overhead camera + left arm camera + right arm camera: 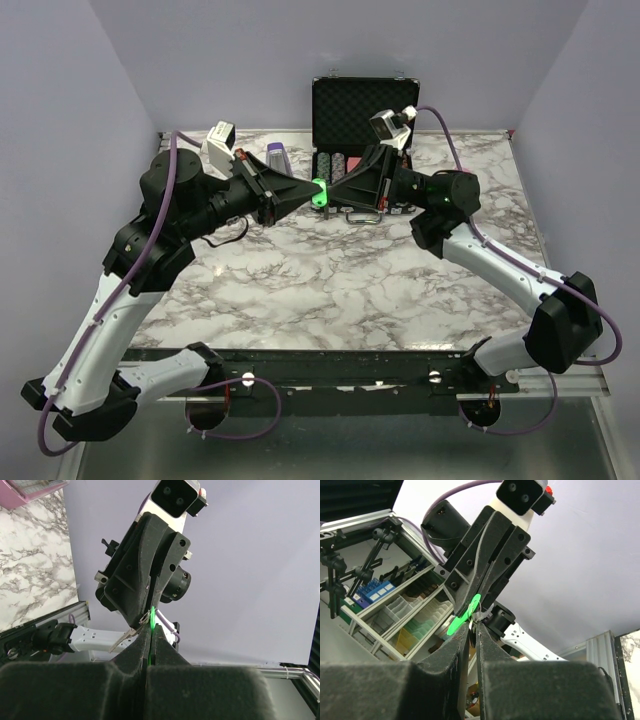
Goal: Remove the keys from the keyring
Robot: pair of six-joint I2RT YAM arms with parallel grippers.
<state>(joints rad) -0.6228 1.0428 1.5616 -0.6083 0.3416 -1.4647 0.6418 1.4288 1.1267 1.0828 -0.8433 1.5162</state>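
The left gripper (303,197) was held raised above the marble table (330,290). Its fingers were pressed together on the keyring (319,193), whose green tag was seen edge-on between them in the left wrist view. Just to the left of those fingertips one of the keys (125,638) was seen jutting out as a thin silver blade, gripped by nothing. Directly ahead, tip to tip, the right gripper (333,195) was closed to a narrow slit on the far end of the same keyring (whether ring wire or a key blade lay in that slit could not be made out).

The task was judged to be in its early stage. The keyring had been lifted and taken from both sides, but no key was seen lying loose below the grippers. The ring was yet to be spread and the keys slid off.

The metal ring itself was masked by the fingertips, so the keys could not be counted. From above, only a green spot was shown between the tips.
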